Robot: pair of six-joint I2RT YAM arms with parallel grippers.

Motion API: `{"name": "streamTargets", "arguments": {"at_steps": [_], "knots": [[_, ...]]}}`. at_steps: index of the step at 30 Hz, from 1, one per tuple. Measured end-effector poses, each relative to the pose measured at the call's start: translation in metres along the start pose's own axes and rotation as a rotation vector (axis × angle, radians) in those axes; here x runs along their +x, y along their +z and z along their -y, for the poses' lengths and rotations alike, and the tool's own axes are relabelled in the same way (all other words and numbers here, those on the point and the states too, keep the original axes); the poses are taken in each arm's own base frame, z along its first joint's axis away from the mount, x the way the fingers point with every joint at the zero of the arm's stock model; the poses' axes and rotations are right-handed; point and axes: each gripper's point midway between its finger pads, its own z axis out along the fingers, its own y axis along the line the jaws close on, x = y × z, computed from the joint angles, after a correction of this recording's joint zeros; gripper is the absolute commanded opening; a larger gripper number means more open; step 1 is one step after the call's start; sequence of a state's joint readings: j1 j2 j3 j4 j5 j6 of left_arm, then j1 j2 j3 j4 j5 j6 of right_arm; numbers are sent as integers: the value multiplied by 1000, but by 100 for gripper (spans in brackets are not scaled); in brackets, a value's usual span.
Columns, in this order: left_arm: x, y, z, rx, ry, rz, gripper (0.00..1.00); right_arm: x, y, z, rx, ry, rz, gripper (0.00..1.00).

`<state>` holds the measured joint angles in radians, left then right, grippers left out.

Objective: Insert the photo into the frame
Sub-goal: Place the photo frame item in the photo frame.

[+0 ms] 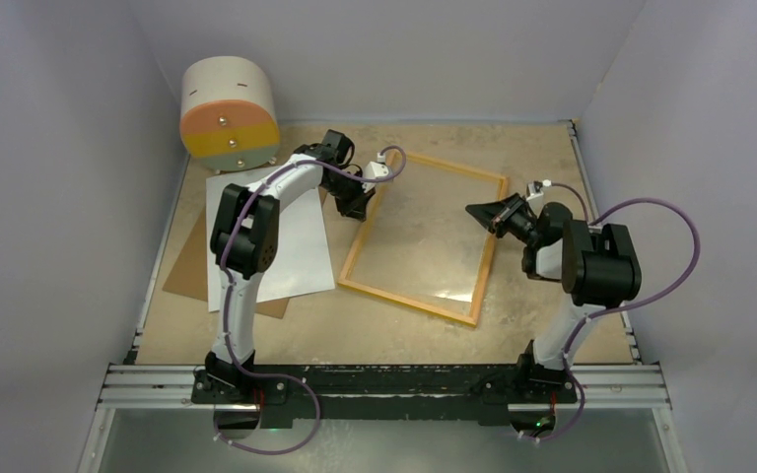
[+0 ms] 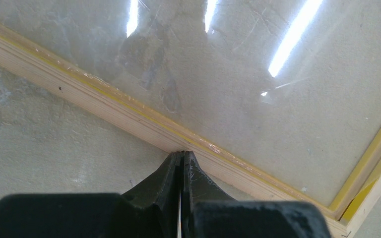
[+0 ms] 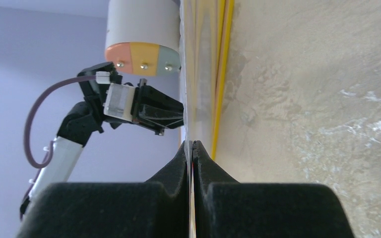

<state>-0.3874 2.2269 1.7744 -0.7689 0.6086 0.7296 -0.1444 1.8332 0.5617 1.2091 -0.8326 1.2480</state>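
Note:
The frame (image 1: 404,300) lies flat mid-table, wood-coloured back rim up, bare table showing through its clear pane. The photo (image 1: 286,246) lies white side up to the frame's left. My left gripper (image 1: 355,209) is nearly shut, probably pinching the outer edge of the frame's left rim (image 2: 104,106). My right gripper (image 1: 475,211) is turned on its side with its jaws pressed together (image 3: 192,144), reaching across the frame's right rim. That view shows the frame (image 3: 223,74) edge-on. I cannot tell whether anything thin is pinched.
A plain brown backing board (image 1: 185,271) lies under the photo at the left. A round white drawer unit (image 1: 229,113) with an orange, yellow and grey front stands at the back left, also in the right wrist view (image 3: 141,29). Grey walls enclose the table.

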Motion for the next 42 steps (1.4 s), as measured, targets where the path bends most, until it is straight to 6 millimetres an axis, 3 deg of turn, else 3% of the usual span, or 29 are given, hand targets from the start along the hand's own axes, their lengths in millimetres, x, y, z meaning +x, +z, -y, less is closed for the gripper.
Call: {"name": "streamTargets", "arguments": {"at_steps": [12,18,42], "knots": [[0,0,2,10,-4,5,0,3,6,-23,-40,34,28,0],[0,0,2,11,-5,6,0,6,5,-23,12,70,68,0],[4,-4,4,16,-18,-4,0,14,1,35,228,148,101,0]]}}
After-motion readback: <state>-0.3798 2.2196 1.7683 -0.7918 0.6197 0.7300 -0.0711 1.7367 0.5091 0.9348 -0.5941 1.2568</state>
